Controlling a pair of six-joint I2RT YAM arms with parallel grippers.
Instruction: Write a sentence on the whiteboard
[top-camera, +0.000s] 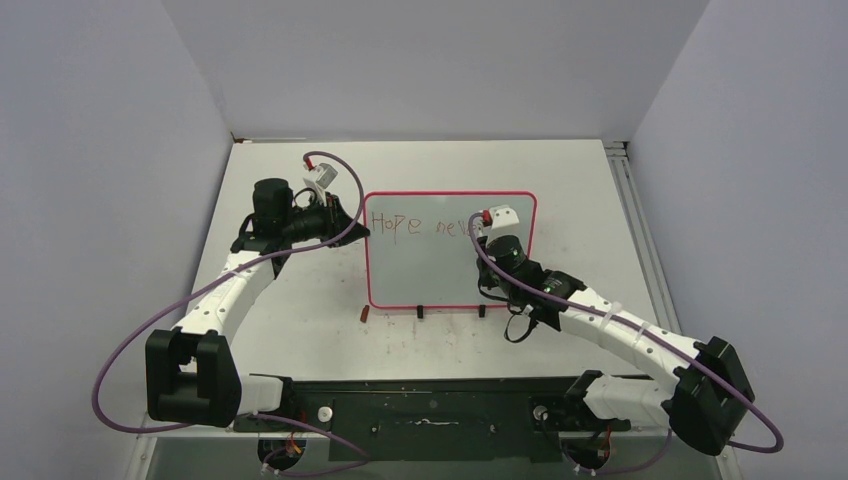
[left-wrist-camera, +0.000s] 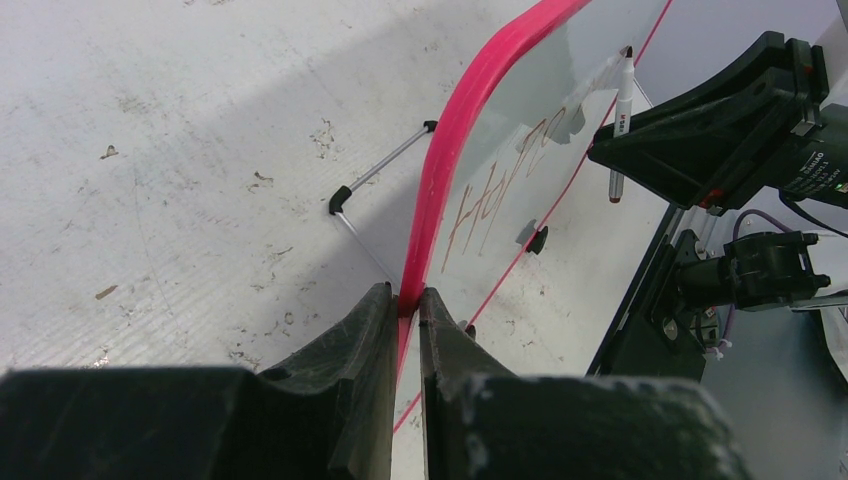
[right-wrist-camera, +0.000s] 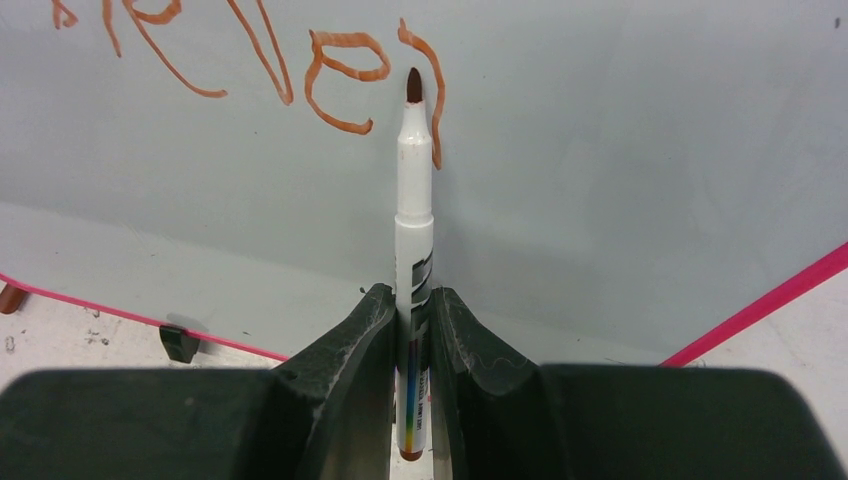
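Whiteboard (top-camera: 450, 265): in the top view it is standing mid-counter (top-camera: 300, 330) on small black feet, facing the arms so both can reach it.
Sentence (top-camera: 425, 226): is running along the board's 12 o'clock edge, reading "Hope" and the start of a second word. The rest is hiding behind the right arm (top-camera: 600, 320), which is coming in from 4 o'clock.
Left fingers (top-camera: 352, 222): are meeting the board's edge at about 10 o'clock, likely bracing it against the pen's push.
Frame (left-wrist-camera: 452, 160): in the left wrist view the pink rim is passing between the left fingers. They are closing narrow on it, holding the board steady.
Wire stand (left-wrist-camera: 385, 165): is jutting out behind the board at 11 o'clock, presumably propping it.
Marker (left-wrist-camera: 622, 95): is showing at 2 o'clock against the board's face, carried by the right arm.
Right fingers (right-wrist-camera: 345, 380): in the right wrist view they are clamping narrow on the marker's barrel, low down, leaving the tip free to write.
Marker tip: appears to be touching a curved stroke at 12 o'clock, just after "neve", so an "r" seems to be under way.
Progress: I am judging this as under halfway, since no third word is showing anywhere.
Risk: the strokes are looking shaky, so the left hold is mattering.
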